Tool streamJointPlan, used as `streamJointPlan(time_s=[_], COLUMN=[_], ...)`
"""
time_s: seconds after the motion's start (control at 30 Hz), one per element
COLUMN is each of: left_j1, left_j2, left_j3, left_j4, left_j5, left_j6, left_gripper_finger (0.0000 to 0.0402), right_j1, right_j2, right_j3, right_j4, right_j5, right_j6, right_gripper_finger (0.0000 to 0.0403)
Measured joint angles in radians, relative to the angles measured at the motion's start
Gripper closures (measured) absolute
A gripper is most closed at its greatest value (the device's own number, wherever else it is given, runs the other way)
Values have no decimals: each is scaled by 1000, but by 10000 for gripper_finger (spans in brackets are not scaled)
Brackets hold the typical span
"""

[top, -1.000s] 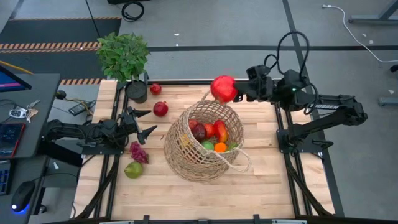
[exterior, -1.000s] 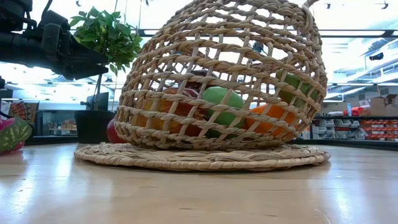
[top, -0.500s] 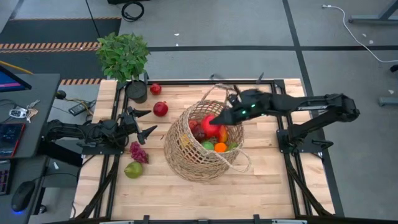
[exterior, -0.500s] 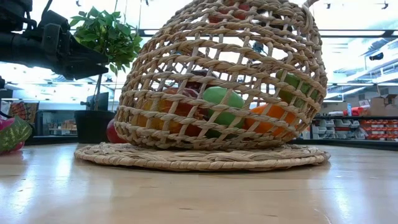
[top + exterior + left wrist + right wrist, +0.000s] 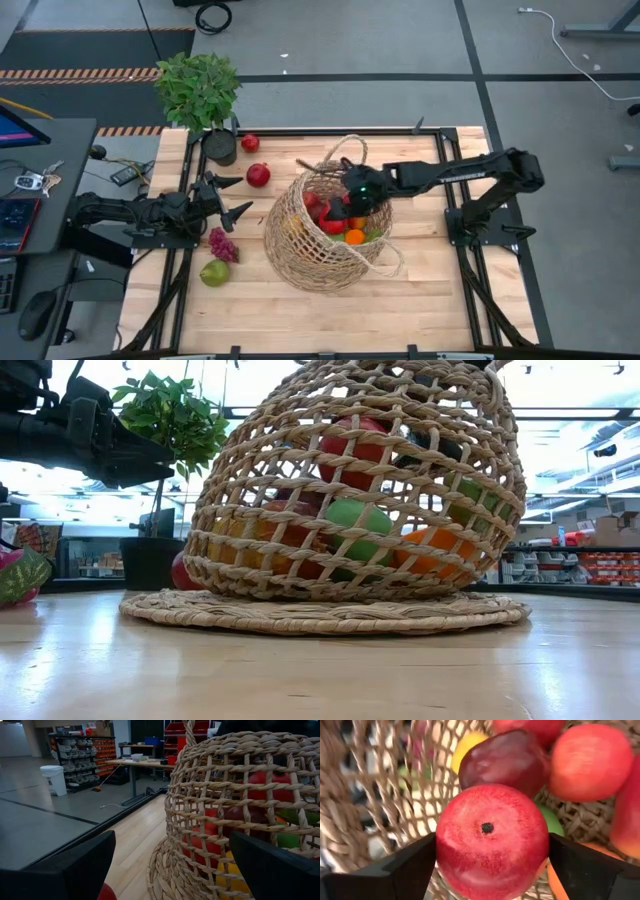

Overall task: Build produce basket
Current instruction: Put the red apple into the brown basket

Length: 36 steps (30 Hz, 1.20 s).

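Note:
The tan wicker basket (image 5: 300, 250) stands mid-table on its flat woven base, holding several pieces of produce: red, dark purple, green, orange, yellow. My right gripper (image 5: 342, 208) reaches into its mouth, shut on a round red fruit (image 5: 491, 840), which also shows through the weave in the low view (image 5: 355, 445). My left gripper (image 5: 232, 196) waits open at the table's left, level, fingers pointing at the basket's wall (image 5: 210, 820). My right gripper pinches the round red fruit between its two fingers (image 5: 405, 870), one on each opposite side (image 5: 442, 845). The fruit's end with the dark dot faces back toward the wrist. The fingers slant down from the table's right. The fruit hangs inside the basket, above the other produce.
A potted leafy plant (image 5: 200, 90) stands at the far left corner. Two red fruits (image 5: 258, 175) lie on the table near it. A purple grape bunch (image 5: 222, 243) and a green pear (image 5: 214, 272) lie left of the basket, in front of my left gripper.
My right gripper has come down from above the basket's far rim and toward the table's left, tipping from level to slanting down. It has carried the red fruit into the basket's mouth, still shut on it.

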Motion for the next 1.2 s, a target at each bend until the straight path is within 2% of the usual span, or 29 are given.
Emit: streamJointPlan(time_s=[0.27, 0.53, 0.7, 0.9, 1.2], left_j1=[0, 0, 0, 0, 0], left_j2=[0, 0, 0, 0, 0], left_j3=[0, 0, 0, 0, 0], left_j4=[0, 0, 0, 0, 0], left_j5=[0, 0, 0, 0, 0], left_j6=[0, 0, 0, 0, 0], left_gripper_finger=[4, 4, 4, 4, 4], right_j1=[5, 3, -19, -53, -66], right_j2=[142, 156, 158, 128, 21], right_j3=[139, 160, 160, 168, 256], right_j4=[-178, -159, -166, -182, -291], right_j5=[-173, -191, -220, -267, -149], right_j6=[-248, -382, -397, -388, -377], right_gripper_finger=[34, 31, 7, 8, 8])
